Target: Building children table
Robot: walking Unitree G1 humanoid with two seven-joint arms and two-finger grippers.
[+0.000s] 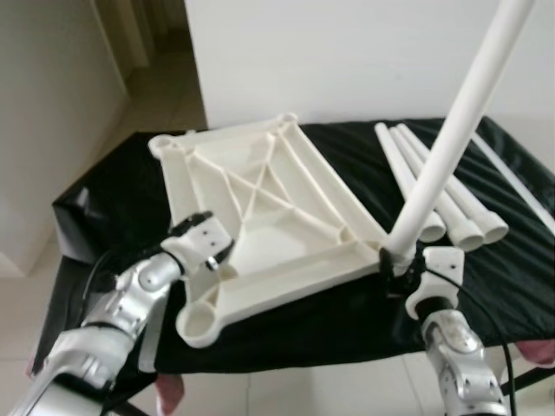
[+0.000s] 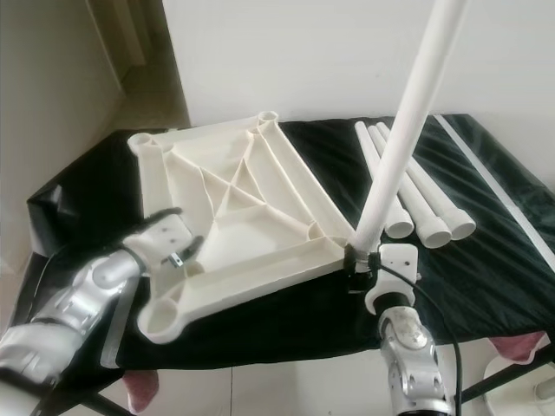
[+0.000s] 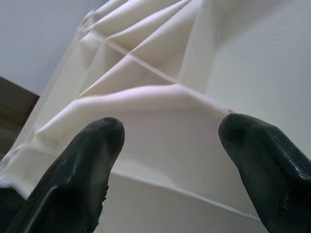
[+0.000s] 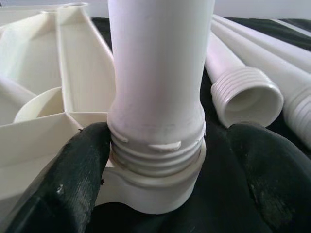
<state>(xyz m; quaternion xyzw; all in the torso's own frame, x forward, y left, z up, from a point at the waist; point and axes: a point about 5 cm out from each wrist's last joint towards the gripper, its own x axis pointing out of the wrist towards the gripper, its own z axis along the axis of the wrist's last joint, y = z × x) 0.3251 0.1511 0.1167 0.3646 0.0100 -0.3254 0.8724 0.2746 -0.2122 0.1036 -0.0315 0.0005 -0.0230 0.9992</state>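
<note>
A white children's table top [image 1: 260,199] lies upside down on a black-covered table [image 1: 347,321], ribs and corner sockets facing up. A long white leg [image 1: 451,130] stands tilted in the near right corner socket [image 4: 150,194], its threaded end partly in. My right gripper [image 1: 395,260] is open around that threaded end; one finger [image 4: 73,179] touches it and the other [image 4: 272,179] stands off. At the top's near left edge, my left gripper [image 1: 217,251] is open, its fingertips [image 3: 92,145] spread over the ribbed underside [image 3: 160,102].
Three spare white legs [image 1: 434,186] lie side by side on the black cover, right of the top, threaded ends toward me. A flat white stripe runs along the cover further right. A white wall stands close behind. Pink objects [image 1: 169,394] show below the front edge.
</note>
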